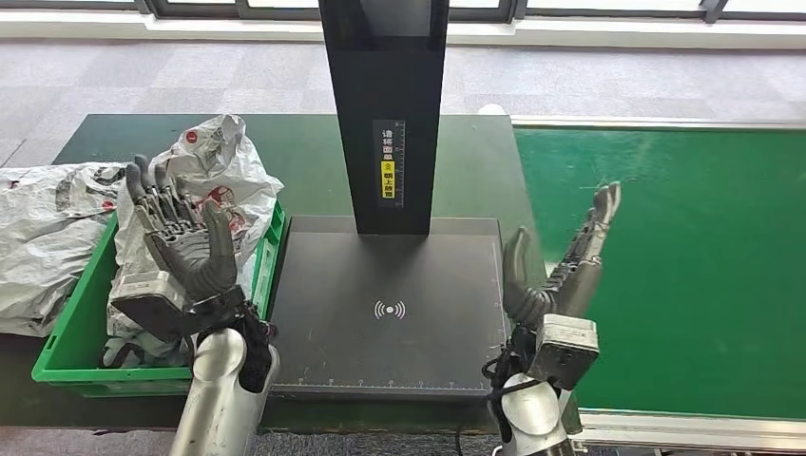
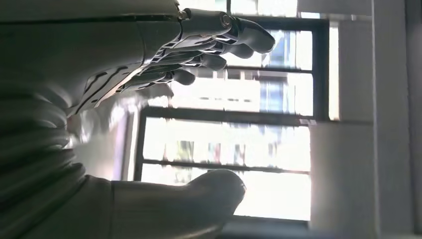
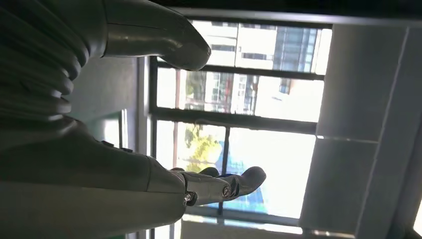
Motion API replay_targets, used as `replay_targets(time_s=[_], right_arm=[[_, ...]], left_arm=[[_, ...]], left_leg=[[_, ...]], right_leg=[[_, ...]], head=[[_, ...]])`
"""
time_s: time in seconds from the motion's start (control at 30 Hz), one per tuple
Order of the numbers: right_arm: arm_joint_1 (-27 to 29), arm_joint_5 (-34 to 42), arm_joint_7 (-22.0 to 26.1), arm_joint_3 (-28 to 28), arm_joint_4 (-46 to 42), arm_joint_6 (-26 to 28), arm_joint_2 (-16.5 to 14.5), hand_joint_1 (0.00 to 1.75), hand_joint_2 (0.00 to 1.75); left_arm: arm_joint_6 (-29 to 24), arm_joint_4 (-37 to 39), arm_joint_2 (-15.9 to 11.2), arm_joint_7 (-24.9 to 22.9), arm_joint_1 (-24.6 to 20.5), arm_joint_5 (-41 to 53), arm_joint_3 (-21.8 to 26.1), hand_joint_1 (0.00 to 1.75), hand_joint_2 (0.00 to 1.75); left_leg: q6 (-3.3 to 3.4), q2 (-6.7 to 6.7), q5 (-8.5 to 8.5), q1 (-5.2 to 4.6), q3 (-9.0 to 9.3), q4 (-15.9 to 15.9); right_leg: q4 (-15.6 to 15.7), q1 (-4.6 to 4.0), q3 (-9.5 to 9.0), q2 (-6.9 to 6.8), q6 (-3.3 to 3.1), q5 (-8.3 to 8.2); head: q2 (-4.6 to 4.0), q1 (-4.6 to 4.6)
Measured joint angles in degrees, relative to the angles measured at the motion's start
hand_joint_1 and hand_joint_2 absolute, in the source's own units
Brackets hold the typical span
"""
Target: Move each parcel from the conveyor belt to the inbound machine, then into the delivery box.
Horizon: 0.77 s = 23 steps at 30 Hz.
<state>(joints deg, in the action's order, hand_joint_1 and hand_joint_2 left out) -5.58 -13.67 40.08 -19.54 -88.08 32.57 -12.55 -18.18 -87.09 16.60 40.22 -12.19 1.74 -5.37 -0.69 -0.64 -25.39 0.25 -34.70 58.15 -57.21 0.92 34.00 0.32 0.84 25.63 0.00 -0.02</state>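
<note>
Head view: both the left hand and right hand are empty, fingers spread, flanking the inbound machine; left of it, limp, light, probably slippery parcels suit a bunched-film grasp.

Green bin partly hidden by left robot hand (parcels inside too).

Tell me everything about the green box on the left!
The green box is a plastic crate with low walls and a thick rim, sitting on the dark table just left of the black scanning machine, close beside its edge. It is stuffed with crinkly white plastic parcel bags with red and black print, which pile up above the rim. More bags lie outside it on the left. The robot's left hand, fingers spread and holding nothing, is raised in front of it.
</note>
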Motion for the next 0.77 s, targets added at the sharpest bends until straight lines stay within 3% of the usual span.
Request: replay_targets(time_s=[0.23, 0.37, 0.5, 0.77], right_arm=[[-2.1, 4.0, 0.0, -3.0, 6.4, -8.4, 0.0, 0.0, 1.75], [-3.4, 4.4, 0.0, -3.9, 9.0, -10.8, -0.3, 0.0, 0.0], [-3.5, 4.9, 0.0, -4.5, 10.0, -12.9, -0.4, 0.0, 1.75], [-3.6, 4.2, 0.0, -4.8, 10.9, -13.9, -0.4, 0.0, 1.75]], left_arm=[[11.9, -7.0, -0.2, 0.0, 1.9, -3.4, -3.0, 0.0, 1.75], [17.2, -9.5, -0.2, 0.0, 2.6, -6.1, -2.9, 0.0, 1.75], [19.3, -10.4, -0.2, 0.0, 2.7, -6.7, -2.8, 0.0, 1.75], [20.7, -7.5, -0.2, -0.1, 2.3, -7.5, -2.8, 0.0, 1.75]], left_leg=[[-0.01, -0.04, 0.01, 0.06, 0.0, 0.0], [-0.01, -0.08, 0.03, 0.07, 0.0, 0.0], [-0.01, -0.14, 0.03, 0.06, -0.01, 0.0], [-0.01, -0.11, 0.03, 0.06, 0.0, 0.0]], right_leg=[[0.0, -0.07, -0.02, -0.06, -0.01, 0.02], [0.0, -0.07, -0.04, -0.08, -0.01, 0.01], [0.0, -0.06, -0.06, -0.12, -0.01, 0.02], [0.0, -0.06, -0.03, -0.09, -0.01, 0.02]], head=[[0.0, -0.01], [0.0, -0.01], [0.0, -0.01], [0.0, -0.01]])
